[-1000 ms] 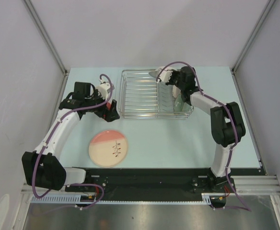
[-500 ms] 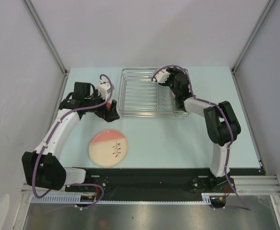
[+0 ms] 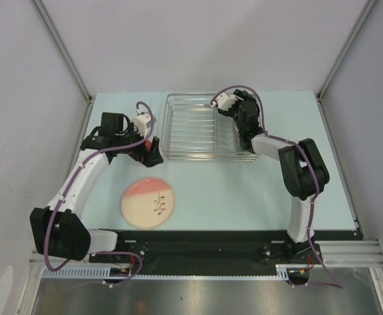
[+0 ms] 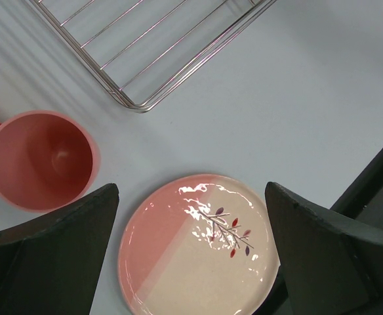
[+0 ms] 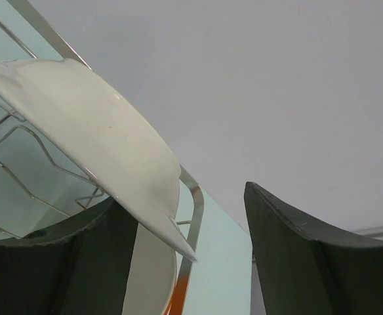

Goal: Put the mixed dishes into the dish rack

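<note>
— Detail lost from above is supplied by the wrist views?
— From the left wrist, a salmon-orange cup [image 4: 40, 161] is seen upright on the pale blue-green bench [image 4: 296, 98], just beside a corner of the silver wire dish rack [image 4: 152, 52]. The round cream-and-pink plate with a leaf sprig [image 4: 198, 249] lies under the widely spread left end effector [image 4: 191, 190].
— And the right wrist?
— A large white shallow plate [image 5: 93, 131] is shown leaning in the rack, its rim between the parted fingers of the right end effector [image 5: 185, 197], with a gap at one finger.
— Surroundings?
— The bench is enclosed by plain grey walls [image 3: 198, 46].
</note>
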You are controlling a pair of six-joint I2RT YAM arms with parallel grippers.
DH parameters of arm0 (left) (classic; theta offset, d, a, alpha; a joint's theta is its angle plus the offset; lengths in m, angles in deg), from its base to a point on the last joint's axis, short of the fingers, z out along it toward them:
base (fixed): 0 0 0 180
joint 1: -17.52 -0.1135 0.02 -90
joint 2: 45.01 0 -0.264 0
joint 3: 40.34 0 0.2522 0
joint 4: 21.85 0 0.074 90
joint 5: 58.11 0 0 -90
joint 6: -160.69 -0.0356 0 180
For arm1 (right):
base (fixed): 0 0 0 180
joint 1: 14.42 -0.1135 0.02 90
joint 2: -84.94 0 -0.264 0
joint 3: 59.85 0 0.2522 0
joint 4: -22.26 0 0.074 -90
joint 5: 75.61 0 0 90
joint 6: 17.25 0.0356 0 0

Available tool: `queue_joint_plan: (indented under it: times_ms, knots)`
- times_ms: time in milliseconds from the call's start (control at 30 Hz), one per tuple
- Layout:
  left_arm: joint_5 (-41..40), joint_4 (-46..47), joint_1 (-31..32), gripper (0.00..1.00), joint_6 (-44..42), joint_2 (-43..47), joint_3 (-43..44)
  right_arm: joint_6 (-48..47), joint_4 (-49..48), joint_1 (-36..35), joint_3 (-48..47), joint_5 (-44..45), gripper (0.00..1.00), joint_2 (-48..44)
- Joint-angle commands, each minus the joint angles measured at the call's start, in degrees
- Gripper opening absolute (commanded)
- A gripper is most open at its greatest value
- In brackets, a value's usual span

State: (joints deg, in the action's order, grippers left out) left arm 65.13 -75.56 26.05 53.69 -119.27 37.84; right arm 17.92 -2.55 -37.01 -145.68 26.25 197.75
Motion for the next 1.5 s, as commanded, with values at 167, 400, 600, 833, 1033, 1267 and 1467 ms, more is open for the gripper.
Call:
queue_joint_plan:
  times_ms: [167,400,600,833,1033,1267,1467]
  knots:
    - [1.22,1.1,-0.45,1.0,-0.59,0.61,0.35,5.86,-10.13,1.58,-3.24,3.52,0.74,-3.13]
    - [1.66,1.18,-0.45,1.0,-0.32,0.52,0.35,10.0,-6.44,1.67,-9.13,9.48,0.76,-0.76]
    - [1.66,1.45,-0.45,1.0,-0.41,0.61,-0.44,14.05,0.86,0.97,-15.64,14.95,0.81,1.79]
    - [1.57,1.62,-0.45,1.0,-0.41,0.78,-0.79,13.08,0.16,-1.4,-14.42,14.78,0.82,2.59]
    - [1.75,2.33,-0.45,1.0,-0.23,1.05,-1.67,11.76,-0.55,-4.48,-14.06,13.11,0.8,3.99]
    - [1.57,2.33,-0.45,1.0,-0.41,1.4,-1.93,11.06,-0.1,-6.77,-15.29,13.63,0.8,5.4]
    - [1.22,2.33,-0.45,1.0,-0.58,1.84,-2.11,12.28,-0.81,-6.59,-11.35,16.0,0.8,2.33]
